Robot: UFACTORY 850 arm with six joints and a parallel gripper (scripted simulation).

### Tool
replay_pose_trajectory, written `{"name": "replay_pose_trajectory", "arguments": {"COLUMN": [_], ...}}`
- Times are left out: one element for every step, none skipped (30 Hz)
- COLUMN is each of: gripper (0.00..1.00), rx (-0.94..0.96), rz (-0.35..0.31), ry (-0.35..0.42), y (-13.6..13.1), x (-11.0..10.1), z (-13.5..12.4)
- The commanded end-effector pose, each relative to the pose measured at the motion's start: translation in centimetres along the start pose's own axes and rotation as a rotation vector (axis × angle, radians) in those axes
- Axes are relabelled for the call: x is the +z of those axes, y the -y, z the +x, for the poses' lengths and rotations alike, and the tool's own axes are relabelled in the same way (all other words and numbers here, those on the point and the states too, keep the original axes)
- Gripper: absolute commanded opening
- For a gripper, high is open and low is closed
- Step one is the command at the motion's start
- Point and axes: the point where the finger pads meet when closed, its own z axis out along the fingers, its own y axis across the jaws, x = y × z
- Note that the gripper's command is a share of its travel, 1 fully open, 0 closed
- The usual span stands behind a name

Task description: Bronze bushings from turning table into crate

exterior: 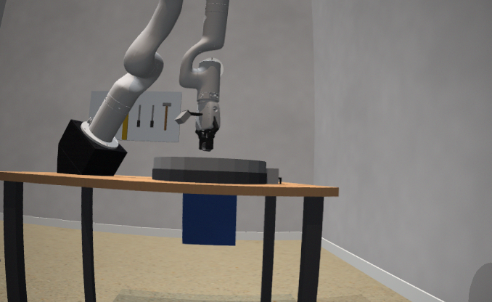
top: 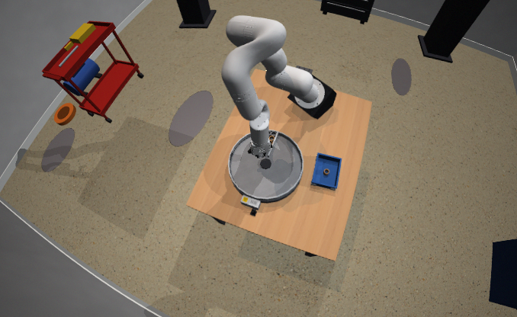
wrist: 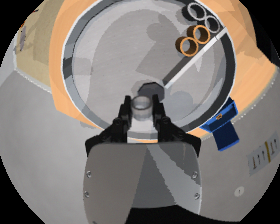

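Pincer (top: pixel 261 155) (exterior: pixel 205 146) (wrist: pixel 141 101) closed on a grey-looking bushing (wrist: pixel 141 114), we see it held above the turning table (top: pixel 252 179) (exterior: pixel 209 165) (wrist: pixel 111 60). On that table, two bronze bushings (wrist: pixel 181 47) sit near a straight bar (wrist: pixel 191 64), with two steel bushings (wrist: pixel 188 11) beside them, nearer the rim. We find one brownish bushing (top: pixel 323 171) in the blue crate (top: pixel 332 181) (wrist: pixel 233 107), which stands on the wooden table (top: pixel 296 224) (exterior: pixel 128 184), apart from the turning table.

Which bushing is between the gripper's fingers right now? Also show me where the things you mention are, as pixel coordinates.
The steel bushing (wrist: pixel 141 111), silvery and clamped off the turntable (wrist: pixel 116 65); the other two steel ones rest by the rim.
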Motion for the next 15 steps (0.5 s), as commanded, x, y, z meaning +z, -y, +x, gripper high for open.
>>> {"name": "replay_pose_trajectory", "arguments": {"gripper": [0.0,0.0,0.0,0.0,0.0,0.0,0.0,0.0,0.0,0.0,0.0,0.0,0.0,0.0,0.0], "rx": [0.165,0.199,0.233,0.267,0.301,0.335,0.335,0.335,0.412,0.453,0.471,0.496,0.529,0.564,0.598], "rz": [0.012,0.011,0.01,0.009,0.007,0.006,0.006,0.006,0.003,0.002,0.001,0.0,-0.001,-0.003,-0.004], "ry": [0.025,0.025,0.025,0.025,0.024,0.024,0.024,0.024,0.023,0.022,0.022,0.022,0.021,0.02,0.02], "y": [-0.15,-0.19,-0.23,-0.28,-0.32,-0.37,-0.37,-0.37,-0.47,-0.53,-0.55,-0.59,-0.64,-0.69,-0.74], "x": [-0.05,-0.06,-0.07,-0.08,-0.09,-0.1,-0.1,-0.1,-0.12,-0.13,-0.14,-0.15,-0.16,-0.17,-0.18], "z": [-0.39,-0.47,-0.54,-0.62,-0.7,-0.78,-0.78,-0.78,-0.95,-1.04,-1.09,-1.14,-1.22,-1.3,-1.37]}}
